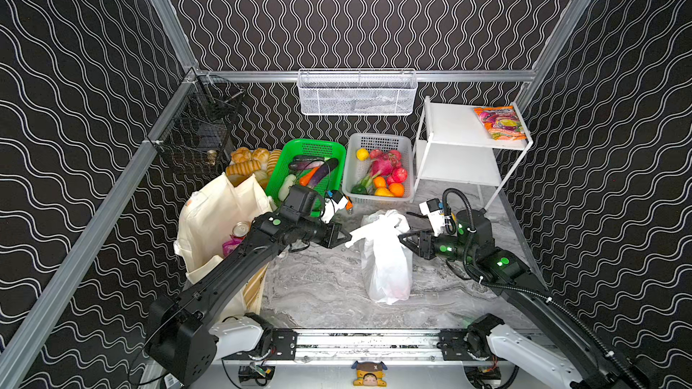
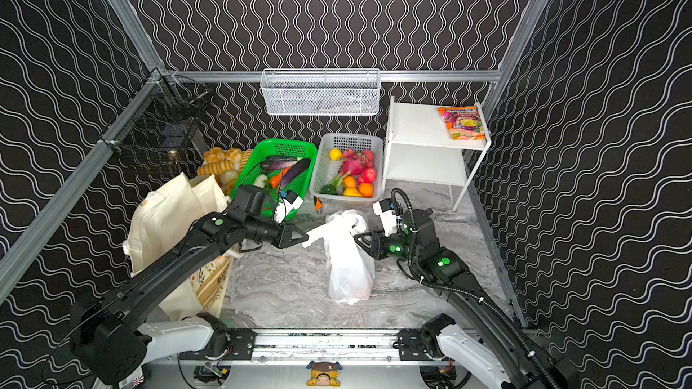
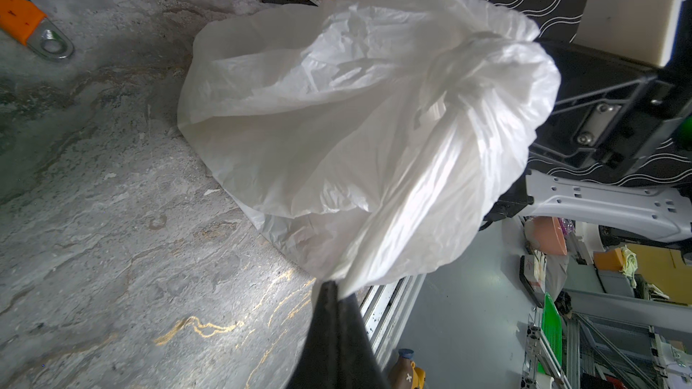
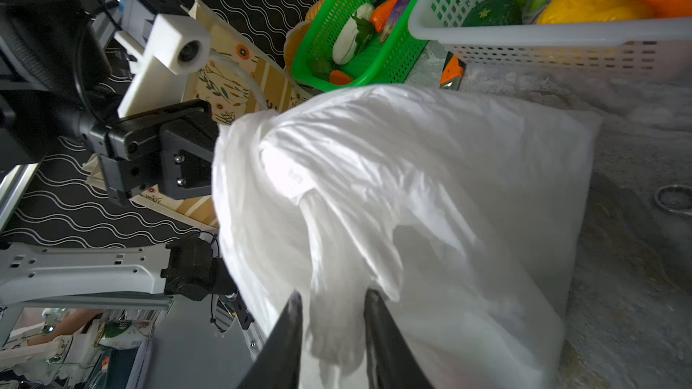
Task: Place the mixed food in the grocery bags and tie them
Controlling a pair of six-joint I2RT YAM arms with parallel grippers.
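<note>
Both top views are bright and evenly lit from above. The bag [image 1: 385, 256] throws only a faint, soft shadow on the table [image 1: 318, 286] beside it. Away from the bag, the walls [image 1: 75, 106] splay outward with wide-angle stretch. In the left wrist view the bag is well exposed, a dark shadow lies beside it, and gold veins [image 3: 198, 327] glint. In the right wrist view the bag's folds smear with motion blur by the right gripper [image 4: 332, 303], a dark, unfocused silhouette.
</note>
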